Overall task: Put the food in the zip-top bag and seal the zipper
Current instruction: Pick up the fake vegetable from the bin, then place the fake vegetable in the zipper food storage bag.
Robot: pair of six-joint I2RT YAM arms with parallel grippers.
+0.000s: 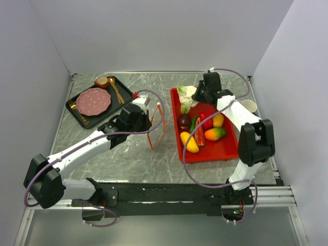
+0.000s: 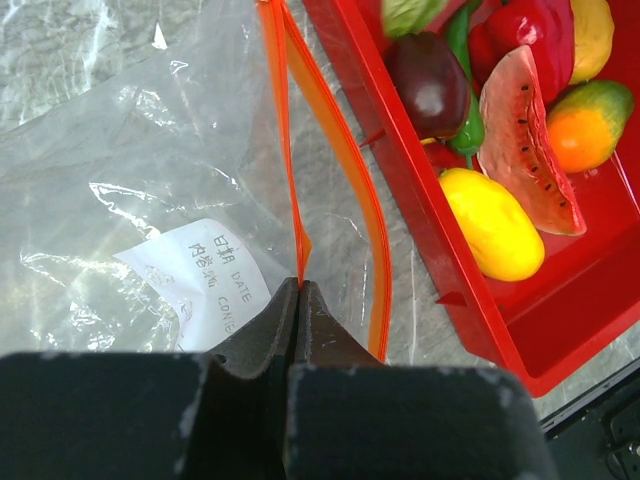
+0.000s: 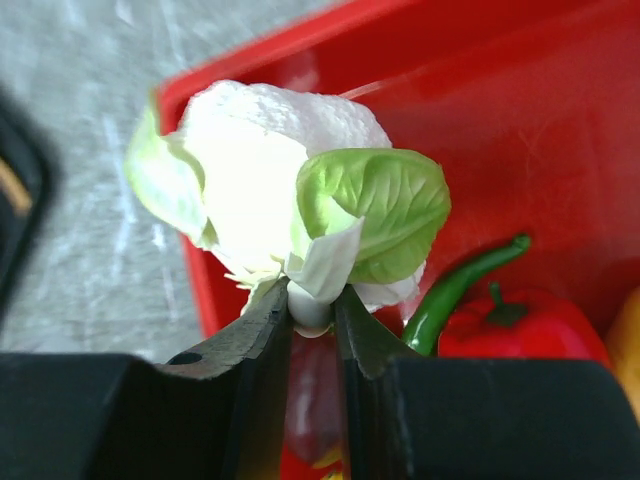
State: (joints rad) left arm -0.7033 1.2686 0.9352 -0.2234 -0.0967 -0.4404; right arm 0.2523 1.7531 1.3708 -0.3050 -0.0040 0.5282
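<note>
Left jaws pinch the zipper [image 2: 283,120] of the zip-top bag [image 2: 130,170] on the bench [image 1: 128,154]; right jaws grip the white-green leafy vegetable [image 3: 255,170] by its stem above the red tray [image 3: 520,110]. We fear that narrow hold slipping mid-carry

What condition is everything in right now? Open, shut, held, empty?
Zip-top bag: limp, looks empty.
Zipper: unsealed, mouth gaping.
Left end effector: shut on zipper.
Right end effector: shut on leafy vegetable.
Leafy vegetable: gripped at its base.
Watermelon slice: loose in red tray.
</note>
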